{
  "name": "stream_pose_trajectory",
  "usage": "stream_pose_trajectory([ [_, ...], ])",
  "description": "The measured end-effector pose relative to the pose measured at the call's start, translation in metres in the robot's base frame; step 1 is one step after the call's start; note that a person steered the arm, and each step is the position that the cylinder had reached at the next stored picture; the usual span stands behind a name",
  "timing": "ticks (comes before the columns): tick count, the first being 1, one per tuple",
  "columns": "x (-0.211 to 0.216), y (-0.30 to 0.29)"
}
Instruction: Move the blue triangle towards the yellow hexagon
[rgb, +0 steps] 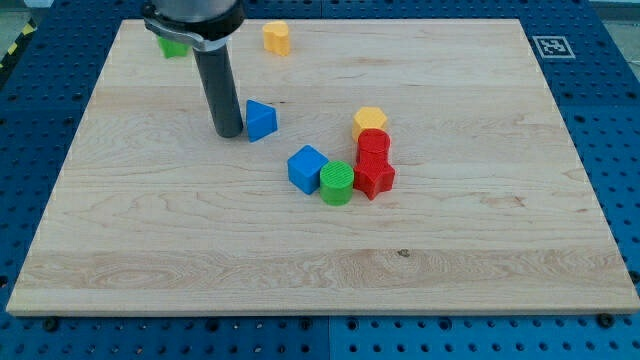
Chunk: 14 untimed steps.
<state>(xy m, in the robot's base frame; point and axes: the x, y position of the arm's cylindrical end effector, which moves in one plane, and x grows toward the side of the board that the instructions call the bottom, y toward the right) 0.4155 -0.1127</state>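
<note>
Roughly halfway, I judged. My tip (229, 133) carried nothing, being a bare rod, and it pressed against the view's left side of the blue triangle (260, 120). That block sat left of the yellow hexagon (369, 120), still apart, with open wooden board (480, 200) between them left to cross.

My tip (228, 133) touching the left side of the blue triangle (260, 120), yellow hexagon (369, 121) well right of it on the tabletop (480, 220), red blocks (373, 163) just below the hexagon
</note>
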Motion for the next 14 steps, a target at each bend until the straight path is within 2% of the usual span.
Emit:
stream_pose_trajectory([
  [2,-0.004,0.048],
  [5,-0.043,0.006],
  [6,-0.067,0.037],
  [7,-0.064,0.05],
  [8,-0.056,0.01],
  [9,-0.048,-0.007],
  [12,-0.041,0.065],
  [13,-0.042,0.065],
  [14,-0.035,0.034],
])
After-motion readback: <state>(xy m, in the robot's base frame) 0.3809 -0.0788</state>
